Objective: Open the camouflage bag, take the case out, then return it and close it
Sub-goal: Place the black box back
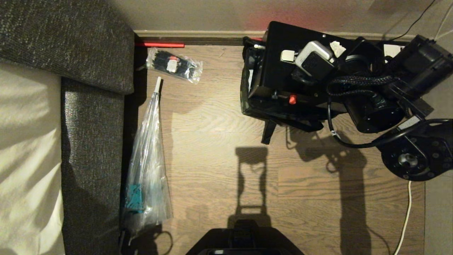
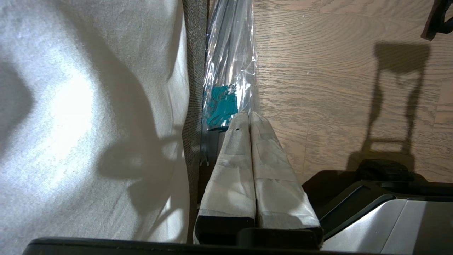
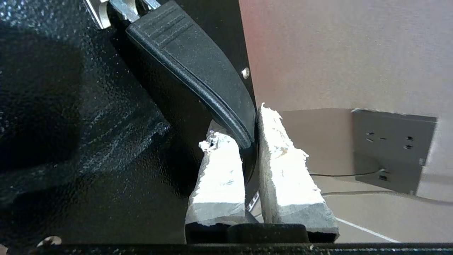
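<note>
Right tool [image 3: 247,141] clamped on the curved black carry handle [image 3: 198,71] of the case [image 1: 283,63], which stands in the open camouflage bag [image 1: 246,95] by the wall, handle giving purchase for lifting; left tool [image 2: 249,118] parked, pads together.

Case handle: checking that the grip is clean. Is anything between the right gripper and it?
Nothing visible. The right gripper pinches the end of the handle directly, against the case. The left gripper hangs shut beside the sofa.
</note>
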Motion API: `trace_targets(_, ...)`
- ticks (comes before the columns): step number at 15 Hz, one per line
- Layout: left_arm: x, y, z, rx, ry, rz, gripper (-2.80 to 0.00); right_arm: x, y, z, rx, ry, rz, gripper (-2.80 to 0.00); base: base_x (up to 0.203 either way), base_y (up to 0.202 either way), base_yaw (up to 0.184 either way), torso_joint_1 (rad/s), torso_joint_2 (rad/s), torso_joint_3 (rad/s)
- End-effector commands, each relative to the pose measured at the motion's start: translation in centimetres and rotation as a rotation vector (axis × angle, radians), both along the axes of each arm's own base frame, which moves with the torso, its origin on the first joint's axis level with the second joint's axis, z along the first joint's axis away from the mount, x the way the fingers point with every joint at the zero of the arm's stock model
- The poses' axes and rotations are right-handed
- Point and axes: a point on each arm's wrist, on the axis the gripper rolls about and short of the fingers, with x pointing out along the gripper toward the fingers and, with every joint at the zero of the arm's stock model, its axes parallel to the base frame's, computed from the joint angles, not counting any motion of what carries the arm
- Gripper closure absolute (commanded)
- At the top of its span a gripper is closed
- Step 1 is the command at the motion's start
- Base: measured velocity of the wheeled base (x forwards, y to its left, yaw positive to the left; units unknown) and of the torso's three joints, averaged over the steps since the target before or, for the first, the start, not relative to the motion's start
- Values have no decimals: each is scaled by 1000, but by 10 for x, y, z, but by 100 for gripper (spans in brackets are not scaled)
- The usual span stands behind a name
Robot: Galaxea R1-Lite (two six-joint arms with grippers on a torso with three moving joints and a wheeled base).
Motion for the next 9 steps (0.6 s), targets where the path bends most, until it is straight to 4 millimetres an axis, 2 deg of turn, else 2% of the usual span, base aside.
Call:
trace_targets(1, 0, 0, 0, 0, 1, 1, 0, 3, 2, -4, -10, 5, -6, 0, 0, 0, 0, 0, 0, 0)
trace_targets(9, 0, 0, 0, 0, 1, 1, 0, -12, -7, 13, -10, -1, -9, 0, 0, 0, 0, 0, 0, 0)
